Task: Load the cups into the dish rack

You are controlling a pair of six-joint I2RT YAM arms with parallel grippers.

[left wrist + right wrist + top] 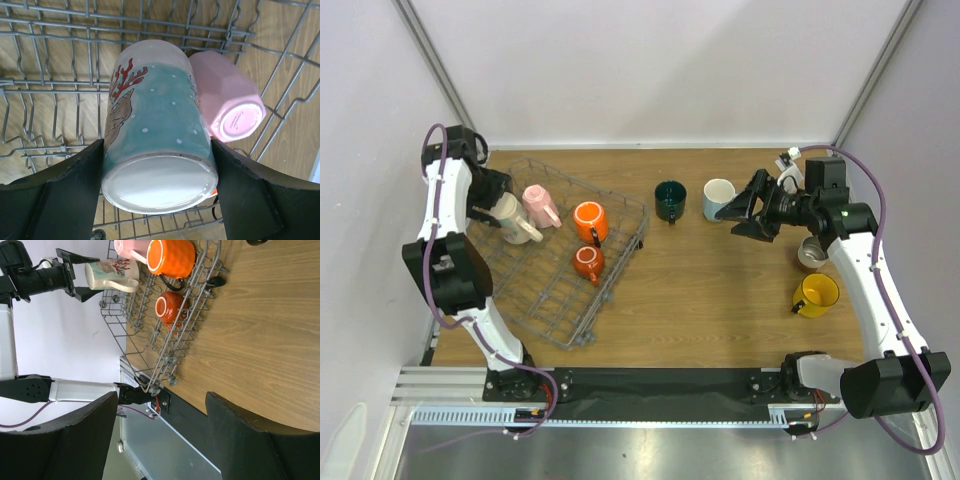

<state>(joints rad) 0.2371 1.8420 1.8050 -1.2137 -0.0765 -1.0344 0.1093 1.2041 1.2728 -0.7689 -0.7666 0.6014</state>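
Observation:
The grey wire dish rack (548, 300) stands on the left of the table. In it lie a pink mug (540, 205), a large orange mug (590, 221) and a small orange mug (587, 262). My left gripper (496, 207) is shut on a cream-and-teal mug with a coral pattern (157, 125), held base toward the camera over the rack's far left, beside the pink mug (232, 102). My right gripper (740, 213) is open and empty, just right of a light blue mug (719, 198). A dark green mug (670, 200) stands left of that.
A yellow mug (815, 294) stands upright at the right. A small dark-rimmed mug (810, 252) is partly hidden behind my right arm. The right wrist view shows the rack (150, 340) with the orange mugs and the table's front edge.

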